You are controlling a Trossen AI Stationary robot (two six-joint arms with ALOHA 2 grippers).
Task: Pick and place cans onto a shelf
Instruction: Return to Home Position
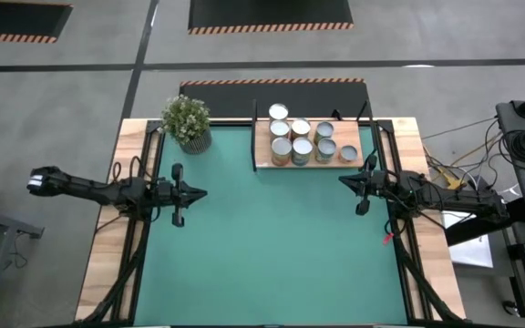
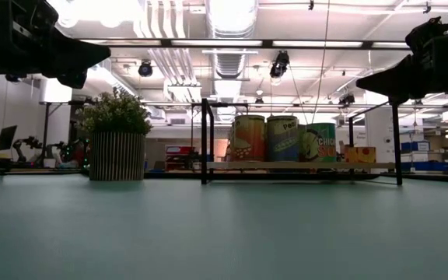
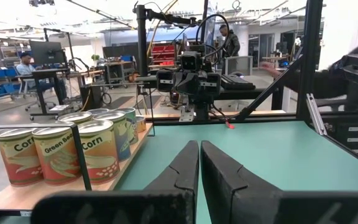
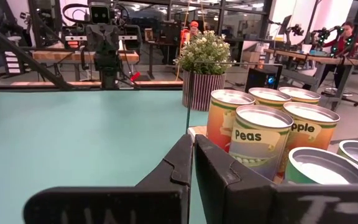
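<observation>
Grey concrete floor surrounds a light-wood table [image 1: 103, 273] covered by a large green mat [image 1: 272, 246]. Most of the mat lies bare. Only its far edge is occupied, by a potted green plant in a ribbed holder [image 1: 187, 123] at the left and, well apart from it, the flat light-wood shelf with thin black frame edges [image 1: 352, 135] right of centre. All 8 small cylindrical cans with silvery-white tops [image 1: 302, 148] stand upright on the shelf, packed close together.

The left gripper [image 1: 202, 193] hangs over the mat's left side and the right gripper [image 1: 343, 179] near the shelf's front right corner. Both point inward and touch nothing. Each wrist view shows its own 2 dark fingers pressed together, grasping nothing.

The low view alone shows both arms raised high above the mat, and the can at the shelf's right end as shorter than the others. The wrist views add labels reading Corn, Green Beans and Peas. A seated person [image 3: 23, 62] works at a desk beyond the table.
</observation>
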